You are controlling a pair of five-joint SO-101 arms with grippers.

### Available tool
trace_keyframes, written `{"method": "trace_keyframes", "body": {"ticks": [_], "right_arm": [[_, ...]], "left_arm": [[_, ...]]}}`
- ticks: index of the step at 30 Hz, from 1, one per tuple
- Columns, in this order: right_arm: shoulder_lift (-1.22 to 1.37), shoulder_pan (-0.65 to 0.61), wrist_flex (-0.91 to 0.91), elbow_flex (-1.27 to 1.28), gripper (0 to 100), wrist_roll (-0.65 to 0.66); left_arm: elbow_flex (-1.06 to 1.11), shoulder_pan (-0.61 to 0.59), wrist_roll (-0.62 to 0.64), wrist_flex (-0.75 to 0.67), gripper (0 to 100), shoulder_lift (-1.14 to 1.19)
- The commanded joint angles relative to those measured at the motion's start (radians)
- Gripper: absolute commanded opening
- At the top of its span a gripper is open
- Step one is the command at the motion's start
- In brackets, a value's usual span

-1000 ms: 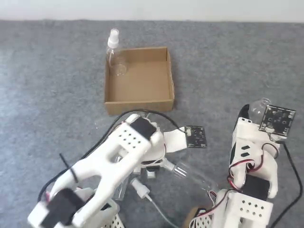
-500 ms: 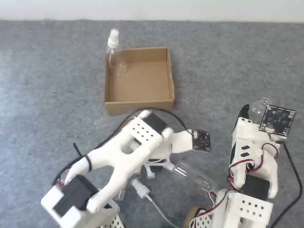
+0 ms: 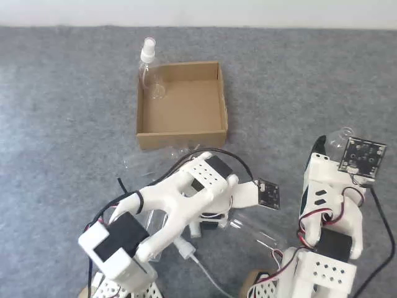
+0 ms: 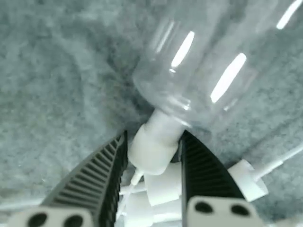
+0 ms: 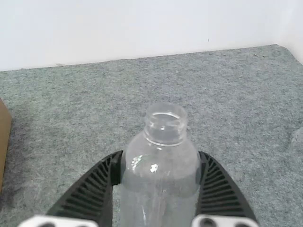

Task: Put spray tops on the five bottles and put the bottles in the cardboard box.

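My left gripper is shut on the white spray top at the neck of a clear bottle that lies on the carpet. In the high view the left arm stretches over the pile of bottles and loose spray tops. My right gripper is shut on an upright clear bottle with an open neck, held at the right side. The cardboard box lies farther back. One bottle with a spray top stands at its back left corner.
Grey carpet covers the whole surface. Another loose spray top with a thin tube lies close to the left gripper's fingers. The right arm's base stands at the near right. A pale wall rises behind the carpet.
The left arm has swung to the right and forward over the pile, its wrist camera board moving rightward. The right arm and its bottle have not moved.
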Motion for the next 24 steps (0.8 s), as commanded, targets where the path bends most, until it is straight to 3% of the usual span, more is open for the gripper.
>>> {"method": "trace_keyframes", "body": {"ticks": [1, 10, 24], "right_arm": [[-0.022, 0.013, -0.027, -0.014, 11.1, -0.005], [-0.022, 0.013, -0.027, -0.014, 11.1, -0.005], [-0.022, 0.013, -0.025, -0.014, 11.1, -0.005]], "left_arm": [[-0.047, 0.008, 0.003, -0.02, 14, -0.006], [-0.073, -0.002, 0.005, -0.011, 6, -0.008], [-0.074, -0.008, 0.074, -0.009, 5, -0.008]]}}
